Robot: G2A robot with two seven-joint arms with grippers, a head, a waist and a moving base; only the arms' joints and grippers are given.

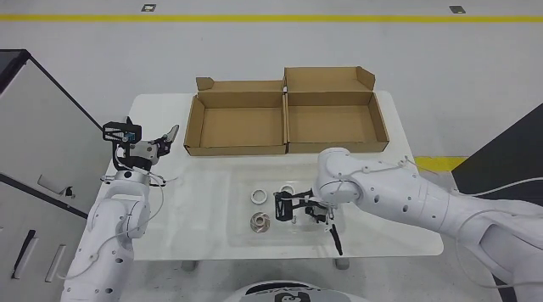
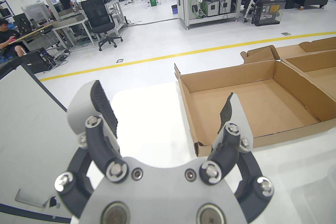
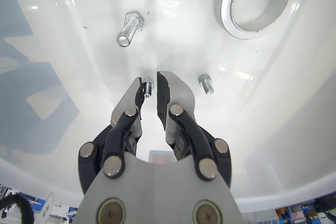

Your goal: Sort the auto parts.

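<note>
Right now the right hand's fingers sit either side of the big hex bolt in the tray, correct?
No. The right wrist view shows the right hand with fingers either side of a small bolt in the tray; the big hex bolt lies apart.

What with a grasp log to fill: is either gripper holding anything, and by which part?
Nothing is clamped yet. The right gripper straddles the shank of a small bolt, a gap showing beside one pad; the left gripper is open, empty.
</note>
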